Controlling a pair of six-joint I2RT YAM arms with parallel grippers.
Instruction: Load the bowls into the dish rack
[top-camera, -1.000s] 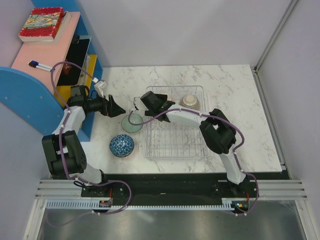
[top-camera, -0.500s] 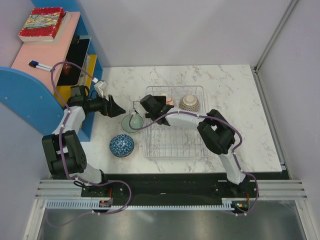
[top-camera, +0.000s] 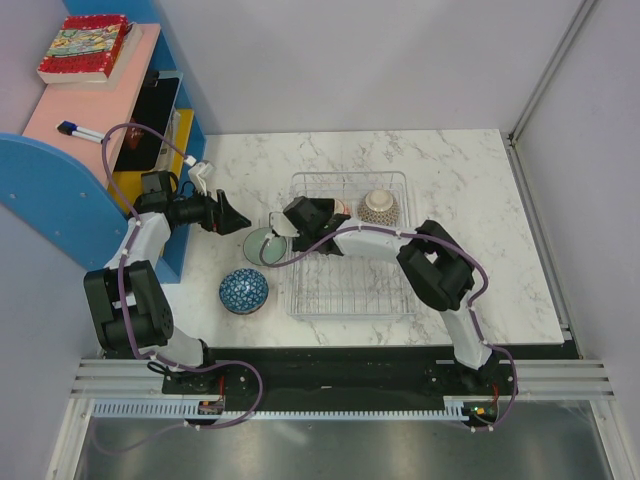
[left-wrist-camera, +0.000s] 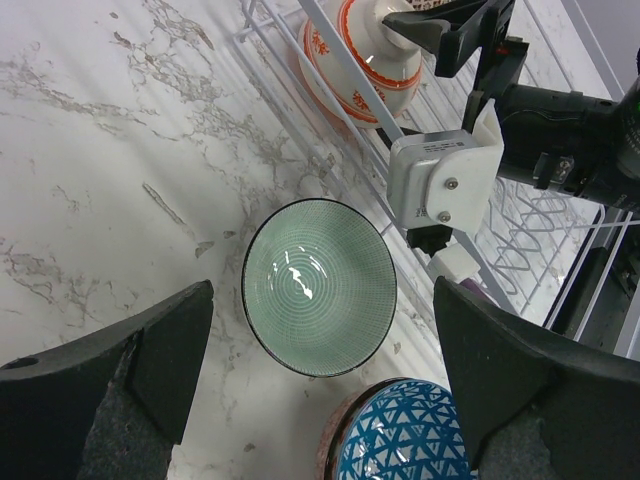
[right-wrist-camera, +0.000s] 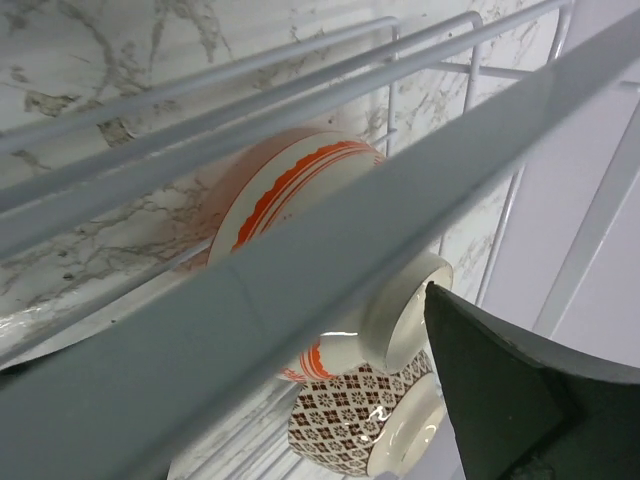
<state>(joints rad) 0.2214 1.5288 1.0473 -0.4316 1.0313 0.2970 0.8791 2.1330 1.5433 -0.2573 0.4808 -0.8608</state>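
Now, left gripper (top-camera: 232, 217) spread wide, empty, above the green bowl (left-wrist-camera: 318, 287) on the table (top-camera: 480, 200); blue bowl (top-camera: 243, 291) close by. Right gripper (top-camera: 308, 213) at the rack (top-camera: 350, 300), left rim — open — beside an orange bowl (right-wrist-camera: 290, 190) tipped on its side against a brown bowl (top-camera: 380, 205) inside.

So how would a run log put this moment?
in dish rack: orange bowl, brown bowl | on table: green bowl, blue bowl | left gripper: open, facing green bowl | right gripper: open at rack edge
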